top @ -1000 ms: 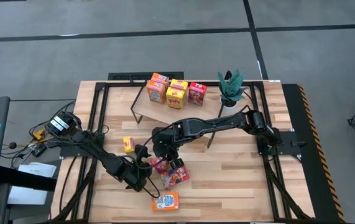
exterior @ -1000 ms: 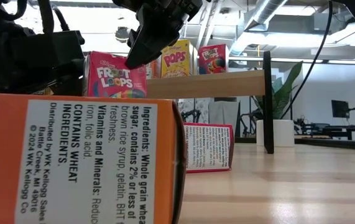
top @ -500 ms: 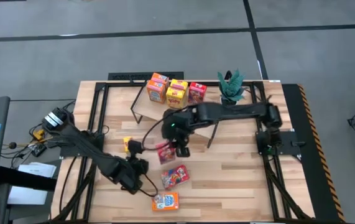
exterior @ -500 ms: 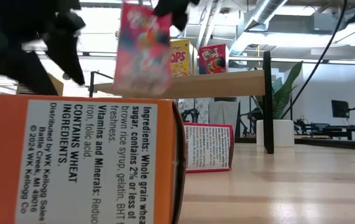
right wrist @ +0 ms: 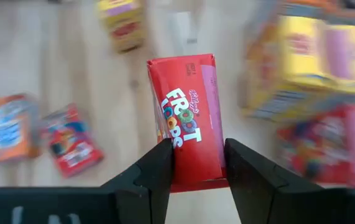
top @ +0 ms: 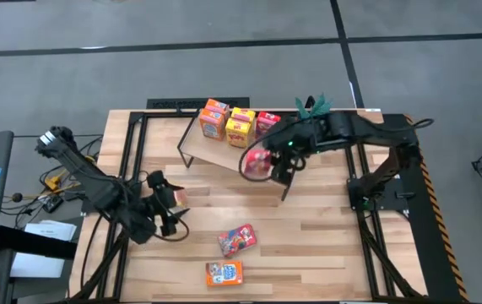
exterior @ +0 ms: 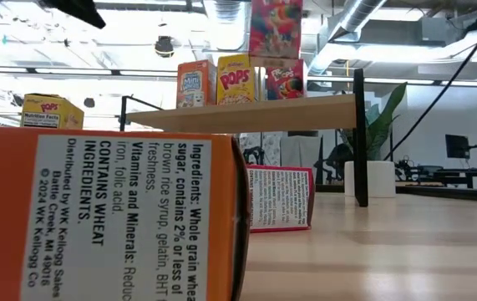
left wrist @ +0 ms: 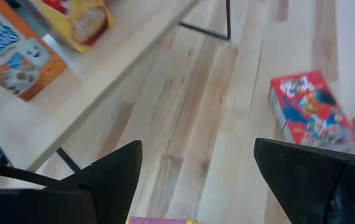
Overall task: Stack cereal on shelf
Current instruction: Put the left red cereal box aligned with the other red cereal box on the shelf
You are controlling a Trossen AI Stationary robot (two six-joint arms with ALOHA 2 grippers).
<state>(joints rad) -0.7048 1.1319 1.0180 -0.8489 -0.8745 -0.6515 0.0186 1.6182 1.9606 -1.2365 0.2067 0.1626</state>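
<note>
The wooden table took up most of the view, with the shelf at its far side already carrying two orange boxes, two yellow boxes and a red one.

Your right gripper was over the shelf's near right corner, fingers clamped on a red Froot Loops box held by its top end. If I were you I'd have brought it down slowly beside the red one, kept it upright, and only let go once its base sat flat on the board.

Your left gripper was waiting over the table's left side, fingers spread wide and holding nothing, just beside a small yellow box. Another red box and an orange box were lying on the table near the front.

Compared with a second earlier, the right arm had lifted the Froot Loops off the table and swung it back to the shelf, and the left arm had pulled away to the left.
</note>
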